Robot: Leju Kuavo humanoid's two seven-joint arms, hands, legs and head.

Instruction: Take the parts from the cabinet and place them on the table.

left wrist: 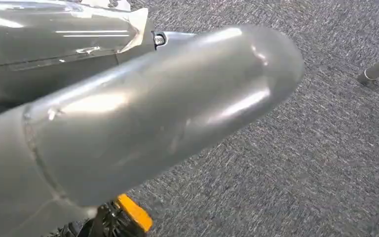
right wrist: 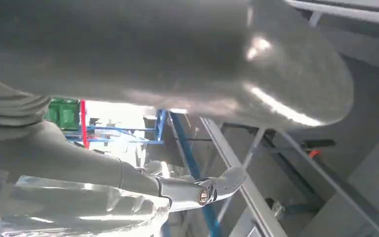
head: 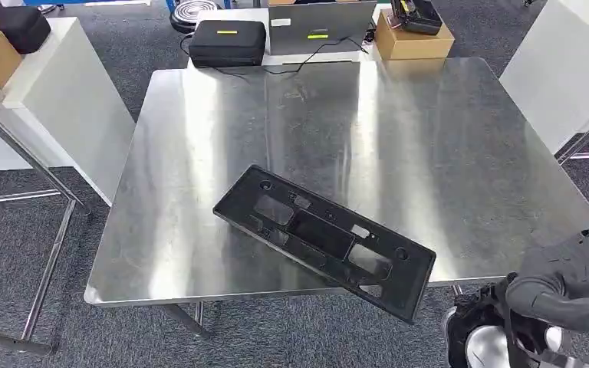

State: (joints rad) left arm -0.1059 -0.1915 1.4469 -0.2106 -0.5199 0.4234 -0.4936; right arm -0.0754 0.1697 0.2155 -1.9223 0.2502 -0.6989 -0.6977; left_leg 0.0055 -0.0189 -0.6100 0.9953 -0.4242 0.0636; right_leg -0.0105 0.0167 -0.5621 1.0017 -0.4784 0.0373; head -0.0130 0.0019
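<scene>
Below the steel table's [head: 460, 153] near corner, right hand [head: 571, 284], fingers curled, holding nothing. Black part [head: 326, 238] overhangs the front edge. Left hand's [left wrist: 168, 113] grasp: cannot tell; its wrist view adds carpet [left wrist: 325, 173].

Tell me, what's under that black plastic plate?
The steel table lies under most of the black plate. Its near corner juts past the table's edge, over grey carpet. Whatever lies directly beneath the plate is covered.

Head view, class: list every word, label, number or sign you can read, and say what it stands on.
No text can be read.
Black case: yellow strip, too small to read.
Grey laptop: small yellow-green mark, blurred.
Black plastic part on the steel table: no lettering shows.
</scene>
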